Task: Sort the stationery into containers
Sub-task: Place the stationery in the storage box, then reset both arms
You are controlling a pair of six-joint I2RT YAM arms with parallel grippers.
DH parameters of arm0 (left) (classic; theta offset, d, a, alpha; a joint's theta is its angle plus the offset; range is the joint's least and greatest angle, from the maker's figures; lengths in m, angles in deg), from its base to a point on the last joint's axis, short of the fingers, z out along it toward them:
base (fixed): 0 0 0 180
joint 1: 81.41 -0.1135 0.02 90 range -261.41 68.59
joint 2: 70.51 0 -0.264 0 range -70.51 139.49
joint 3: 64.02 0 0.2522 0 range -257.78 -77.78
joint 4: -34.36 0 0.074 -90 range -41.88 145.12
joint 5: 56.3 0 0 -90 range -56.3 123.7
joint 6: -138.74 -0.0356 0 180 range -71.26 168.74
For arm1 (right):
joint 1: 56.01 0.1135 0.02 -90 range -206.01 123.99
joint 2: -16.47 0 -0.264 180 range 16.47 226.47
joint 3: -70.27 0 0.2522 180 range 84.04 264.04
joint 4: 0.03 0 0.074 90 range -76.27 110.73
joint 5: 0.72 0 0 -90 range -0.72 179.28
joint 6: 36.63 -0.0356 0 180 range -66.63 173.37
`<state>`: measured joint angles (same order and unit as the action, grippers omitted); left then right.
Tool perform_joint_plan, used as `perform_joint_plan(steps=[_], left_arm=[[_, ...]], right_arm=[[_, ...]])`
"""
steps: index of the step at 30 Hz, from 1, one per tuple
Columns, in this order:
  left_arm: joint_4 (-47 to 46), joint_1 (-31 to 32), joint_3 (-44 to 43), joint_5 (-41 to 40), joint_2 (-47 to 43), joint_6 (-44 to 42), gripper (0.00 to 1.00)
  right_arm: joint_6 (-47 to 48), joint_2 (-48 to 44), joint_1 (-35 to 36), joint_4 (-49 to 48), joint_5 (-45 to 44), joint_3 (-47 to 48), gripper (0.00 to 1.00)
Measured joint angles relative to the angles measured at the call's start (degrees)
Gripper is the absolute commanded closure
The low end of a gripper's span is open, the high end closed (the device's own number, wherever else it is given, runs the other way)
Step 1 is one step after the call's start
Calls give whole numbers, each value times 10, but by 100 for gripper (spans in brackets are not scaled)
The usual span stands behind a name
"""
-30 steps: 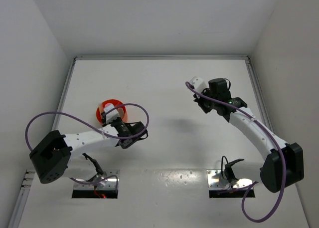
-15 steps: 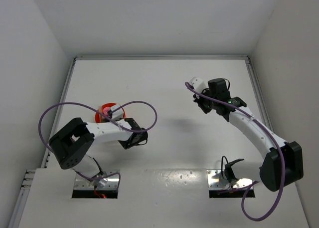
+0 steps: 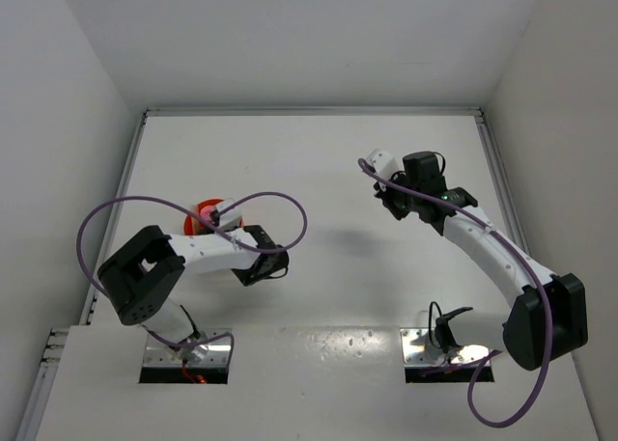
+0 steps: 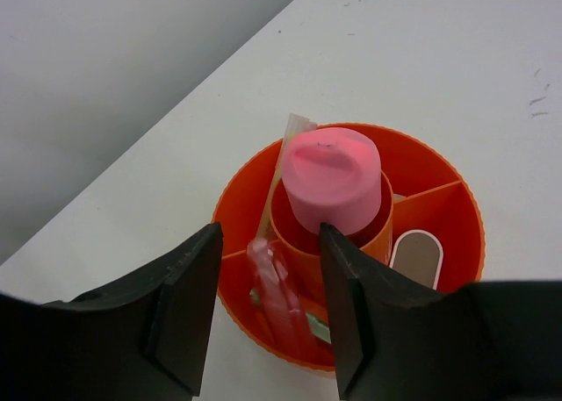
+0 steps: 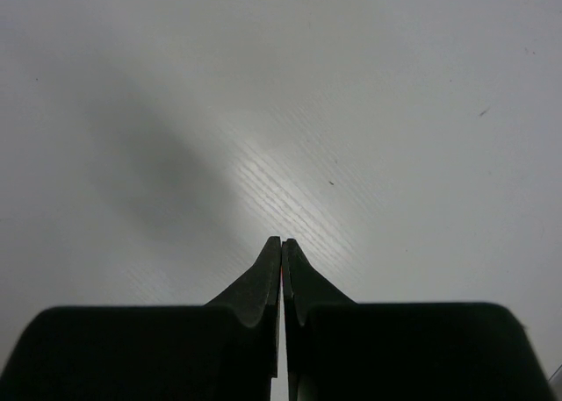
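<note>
Right wrist view. Two black fingers [image 5: 263,291] rise from the bottom edge and taper to points at mid-frame. They are pressed together along their inner faces, with only a hairline seam between them. Their broad black bases fill the lower part of the frame.

Beyond the tips lies the white desk [image 5: 413,94], its surface showing a faint fine grain. A bright glare patch [image 5: 272,177] sits just above the tips. A soft grey shadow [image 5: 149,168] crosses the left half diagonally. Tiny dark specks [image 5: 331,182] mark the surface right of centre. The tips do not touch the desk.
</note>
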<state>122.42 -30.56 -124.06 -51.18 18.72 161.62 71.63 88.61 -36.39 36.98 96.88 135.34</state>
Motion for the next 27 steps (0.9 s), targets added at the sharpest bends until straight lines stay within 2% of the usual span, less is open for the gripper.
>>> perform_joint_plan(steps=[7, 10, 12, 13, 14, 16, 18, 19, 20, 21, 24, 27], left_arm=[[0, 5, -1, 1, -39, 1, 41], [3, 28, -17, 4, -85, -1, 27], [3, 58, -47, 7, -122, -17, 17], [3, 79, -67, 8, -141, -33, 13], [2, 101, -88, 8, -160, -52, 5], [-1, 142, -125, 7, -192, -95, 0], [-19, 172, -155, 7, -224, -162, 0], [-44, 184, -164, 13, -242, -210, 0], [-82, 192, -169, 26, -261, -277, 0], [-121, 196, -170, 49, -281, -346, 0], [-270, 187, -159, 193, -350, -573, 0], [-352, 156, -169, 382, -372, -732, 0]], right_arm=[[3, 0, 0, 1, 2, 0, 99], [3, 0, 0, 4, 2, 0, 87], [3, 0, 0, 7, 4, 0, 70], [5, 0, 0, 8, 5, 0, 65], [6, 0, 0, 9, 5, 0, 58], [8, 0, 0, 10, 6, 0, 50], [7, 0, 0, 10, 7, 0, 39], [5, -1, 0, 10, 7, 0, 25], [3, -1, 0, 10, 7, 0, 23], [1, -3, 0, 9, 7, 0, 0], [-15, -15, 0, 0, 1, -2, 0], [-56, -35, 0, -26, -23, -3, 0]])
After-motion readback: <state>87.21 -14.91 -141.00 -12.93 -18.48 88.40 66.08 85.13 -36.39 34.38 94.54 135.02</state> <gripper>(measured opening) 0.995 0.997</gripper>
